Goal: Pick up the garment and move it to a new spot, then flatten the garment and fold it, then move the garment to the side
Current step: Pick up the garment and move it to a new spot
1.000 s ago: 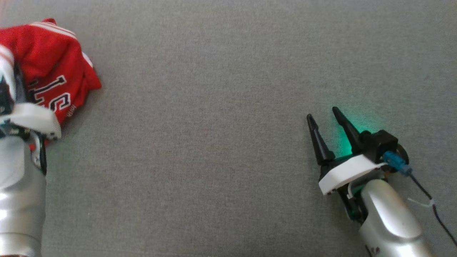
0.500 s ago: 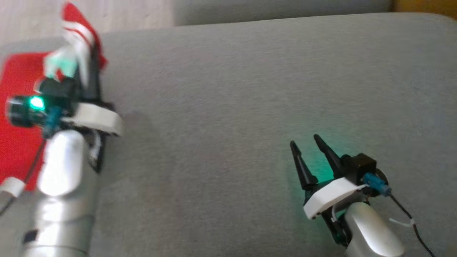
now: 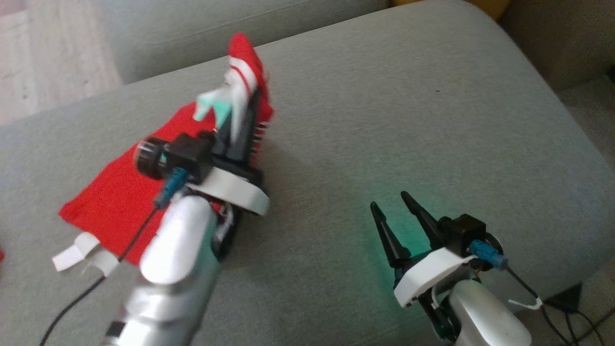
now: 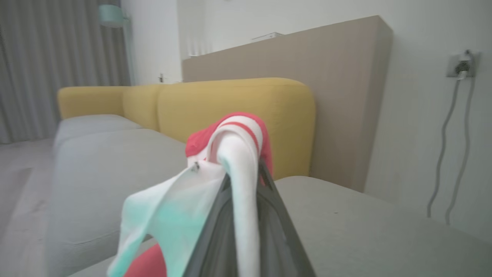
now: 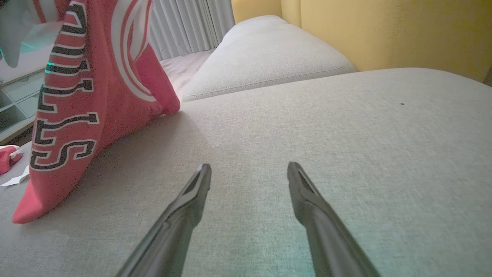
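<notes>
- The red garment (image 3: 120,202) trails on the grey sofa cushion (image 3: 408,96) at left, its lettering mostly hidden in the head view.
- Left gripper (image 3: 241,117) holds its striped edge up, fingers clamped on it, tips buried in cloth.
- Right gripper (image 3: 388,199) hovers over bare cushion, fingers apart.

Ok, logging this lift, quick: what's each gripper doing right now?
Left gripper: closed on the garment, holding one end up.
Right gripper: open, empty.
</notes>
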You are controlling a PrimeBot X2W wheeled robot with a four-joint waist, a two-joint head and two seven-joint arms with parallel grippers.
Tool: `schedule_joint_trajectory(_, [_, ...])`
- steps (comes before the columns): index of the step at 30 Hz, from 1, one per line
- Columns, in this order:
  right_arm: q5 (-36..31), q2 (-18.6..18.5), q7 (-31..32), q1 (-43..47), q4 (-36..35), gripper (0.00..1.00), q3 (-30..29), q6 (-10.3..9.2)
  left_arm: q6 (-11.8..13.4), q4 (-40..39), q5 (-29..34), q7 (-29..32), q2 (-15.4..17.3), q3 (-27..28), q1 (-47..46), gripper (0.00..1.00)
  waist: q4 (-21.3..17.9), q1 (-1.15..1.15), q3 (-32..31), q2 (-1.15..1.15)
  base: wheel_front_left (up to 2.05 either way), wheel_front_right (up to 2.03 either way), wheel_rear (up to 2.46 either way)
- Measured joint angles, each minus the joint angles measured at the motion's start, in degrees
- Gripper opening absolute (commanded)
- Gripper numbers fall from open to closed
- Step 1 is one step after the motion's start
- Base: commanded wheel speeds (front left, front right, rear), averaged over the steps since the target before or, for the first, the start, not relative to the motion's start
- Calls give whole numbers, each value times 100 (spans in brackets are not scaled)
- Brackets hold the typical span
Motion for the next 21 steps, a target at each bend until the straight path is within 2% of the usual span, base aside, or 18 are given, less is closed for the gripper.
schedule_joint_trajectory(3, [7,1,0,42,3,100,51,0,37,-97,-573,-1,1,-548,159,0,-184,0,-45,0,0,0,0])
schedule_joint_trajectory(6, [22,1,0,118,27,100,51,0,256,-87,-810,-1,-5,-865,335,0,-239,0,-95,0,0,0,0])
schedule_joint_trajectory(7, [44,1,0,118,29,100,49,0,326,-44,-820,-1,-3,-895,378,76,-228,-1,-100,0,0,0,0])
schedule_joint_trajectory(8, [52,1,0,116,27,100,46,0,377,7,-837,-1,-3,-910,416,100,-203,0,-102,0,0,0,0])
schedule_joint_trajectory(12, [48,8,0,114,24,100,-15,0,559,155,-839,-1,1,-757,581,100,-36,0,-125,0,0,0,0])
schedule_joint_trajectory(16, [48,12,0,116,23,100,-170,0,620,162,-670,-1,37,-365,921,100,201,0,-173,0,0,0,0])
schedule_joint_trajectory(21, [35,16,0,121,25,100,-346,0,669,101,-485,0,245,229,1660,100,555,0,-242,0,0,0,0])
